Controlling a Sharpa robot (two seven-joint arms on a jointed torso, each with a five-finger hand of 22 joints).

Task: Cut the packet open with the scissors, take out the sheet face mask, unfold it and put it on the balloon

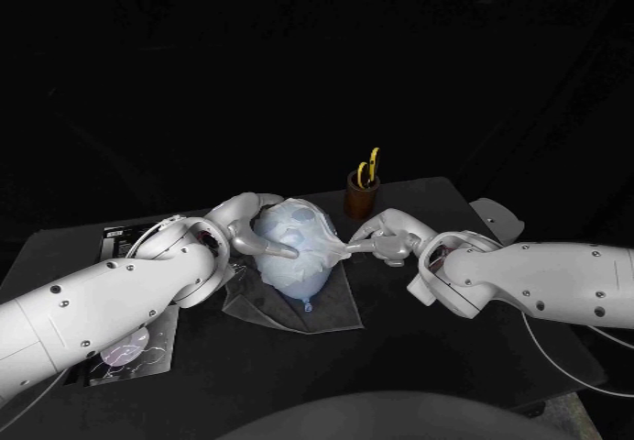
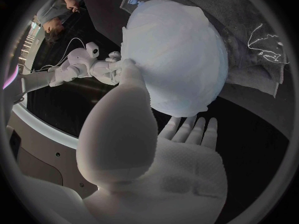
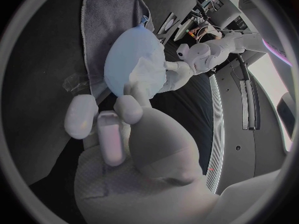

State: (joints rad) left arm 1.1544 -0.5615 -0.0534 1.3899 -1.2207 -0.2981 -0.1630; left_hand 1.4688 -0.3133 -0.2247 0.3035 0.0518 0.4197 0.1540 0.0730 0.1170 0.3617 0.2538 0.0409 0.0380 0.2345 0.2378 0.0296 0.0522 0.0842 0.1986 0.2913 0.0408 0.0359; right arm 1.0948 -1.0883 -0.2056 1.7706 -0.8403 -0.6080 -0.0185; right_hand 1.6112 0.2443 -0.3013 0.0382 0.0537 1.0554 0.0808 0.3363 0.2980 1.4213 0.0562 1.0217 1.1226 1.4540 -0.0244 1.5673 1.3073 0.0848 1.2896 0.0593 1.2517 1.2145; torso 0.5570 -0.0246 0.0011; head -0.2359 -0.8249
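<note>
Left robot hand [image 1: 248, 225], head view: fingers wrapped round the 9 o'clock side of the balloon [image 1: 293, 266], thumb on its front, holding it steady. Right robot hand [image 1: 380, 244]: fingertips just off the balloon's 3 o'clock side, touching the sheet face mask [image 1: 301, 227]. Whether they pinch the sheet or only press it cannot be told. Balloon: at the counter [image 1: 436, 367] centre on a grey cloth [image 1: 333, 313], long axis running 12 to 6 o'clock, knot at the 6 o'clock end. Mask: draped over the upper face, crumpled; its edges are hard to separate from the pale balloon. Scissors [image 1: 371, 165]: upright in a brown cup [image 1: 361, 202] at 1 o'clock of the balloon, apart from both robot hands. Flat glossy item at 8 o'clock, partly hidden under the left arm; not identifiable. Judgement: the mask's loose edge lies toward the right robot hand, which is nearer for smoothing it. Left wrist view: left robot hand [image 2: 149, 149] with its thumb against the balloon [image 2: 177, 55] and fingers [image 2: 190, 129] spread beneath it; right robot hand [image 2: 102, 67] on the far side; cloth [image 2: 249, 72] beyond. Right wrist view: right robot hand [image 3: 131, 134], one fingertip on the wrinkled mask [image 3: 148, 72] over the balloon [image 3: 124, 57], other fingers curled clear; left robot hand [image 3: 177, 74] behind; contact point itself hidden.
</note>
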